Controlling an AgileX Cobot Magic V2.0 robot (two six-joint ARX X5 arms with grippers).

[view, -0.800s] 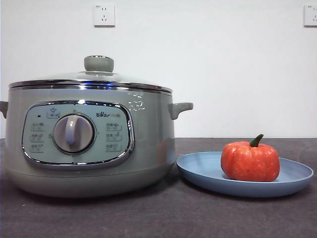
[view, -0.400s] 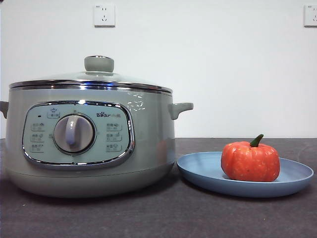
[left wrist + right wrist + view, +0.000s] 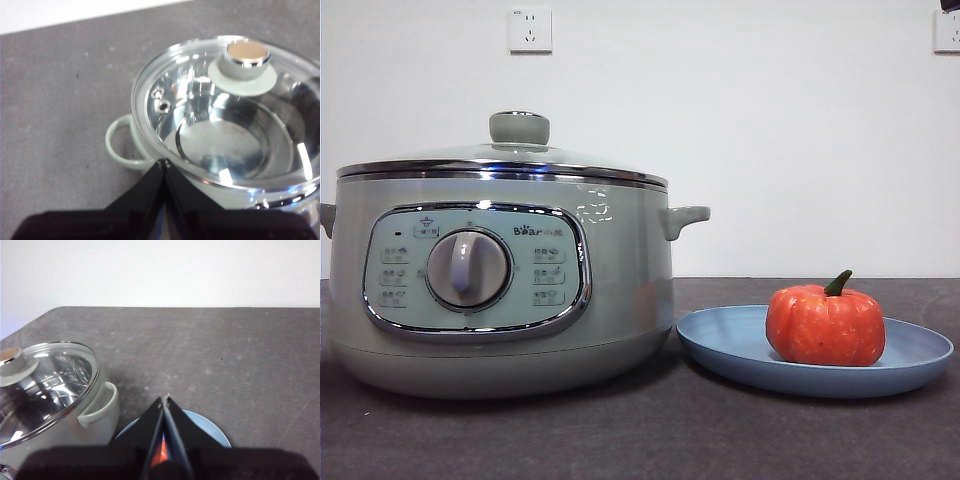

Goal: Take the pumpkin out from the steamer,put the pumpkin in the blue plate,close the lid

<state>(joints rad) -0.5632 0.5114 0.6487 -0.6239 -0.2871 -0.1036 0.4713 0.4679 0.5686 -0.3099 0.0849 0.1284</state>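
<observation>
Your left gripper (image 3: 164, 162) has its jaws pressed together on nothing, hanging above the steamer (image 3: 500, 280) by one side handle; your right gripper (image 3: 165, 399) is pinched closed and empty too, above the blue plate (image 3: 212, 430). Both sit clear because, as I judge it, nothing is left to carry. The lid (image 3: 505, 160) rests level on the steamer's rim (knob up, glass showing a bare pot floor), which stands toward one end of the desk (image 3: 640, 440). The pumpkin (image 3: 825, 325) sits upright inside the plate, just beside the steamer, stem up, so the task looks finished
</observation>
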